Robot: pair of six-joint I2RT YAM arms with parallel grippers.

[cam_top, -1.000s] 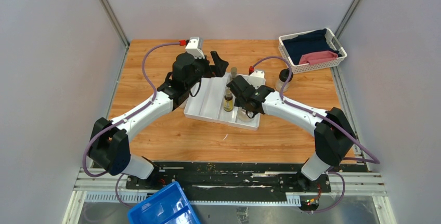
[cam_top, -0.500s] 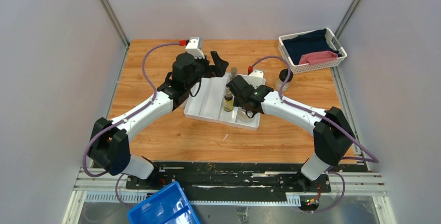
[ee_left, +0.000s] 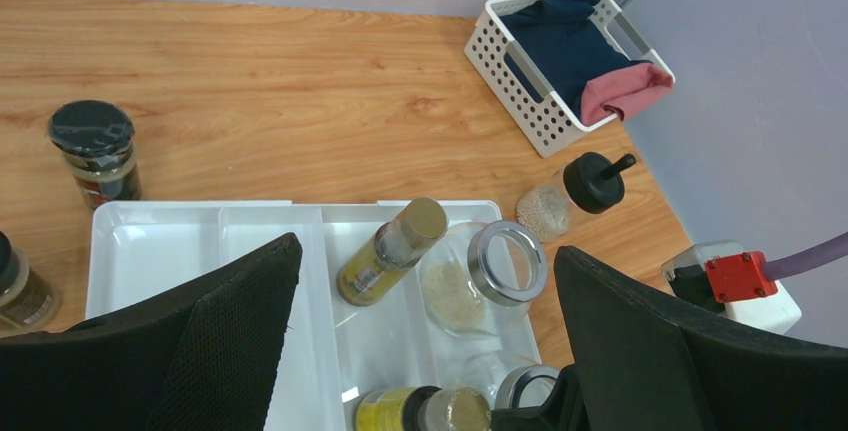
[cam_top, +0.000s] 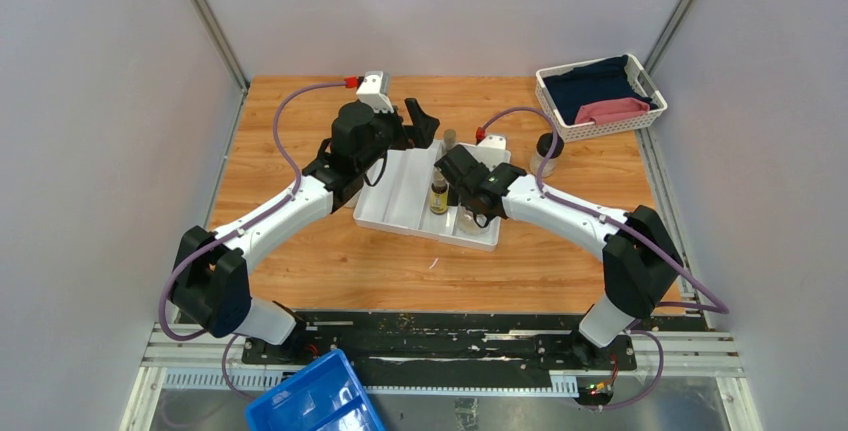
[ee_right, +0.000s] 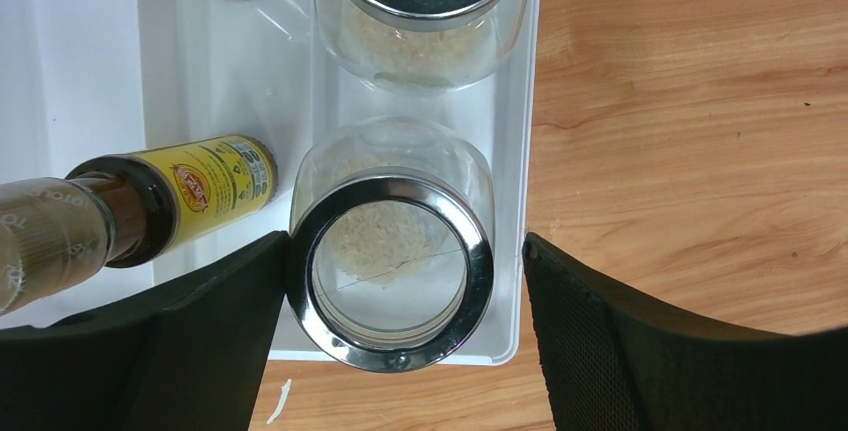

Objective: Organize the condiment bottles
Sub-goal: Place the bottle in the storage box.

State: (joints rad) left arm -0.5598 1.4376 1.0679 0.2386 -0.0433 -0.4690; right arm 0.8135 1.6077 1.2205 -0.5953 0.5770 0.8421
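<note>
Soft, even light comes from overhead, bright without harshness. Shadows on the wooden table are faint. The white tray nearly washes out up close, and the steel rim of the glass jar glints. The high view looks slightly soft.

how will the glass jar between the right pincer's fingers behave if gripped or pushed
The glass jar is probably stiff but breakable, since its wall is clear glass. Smooth glass and a polished rim suggest it may slip in a grip. Squat and part-filled with pale grains, it likely slides rather than tips, until the white tray wall stops it.
</note>
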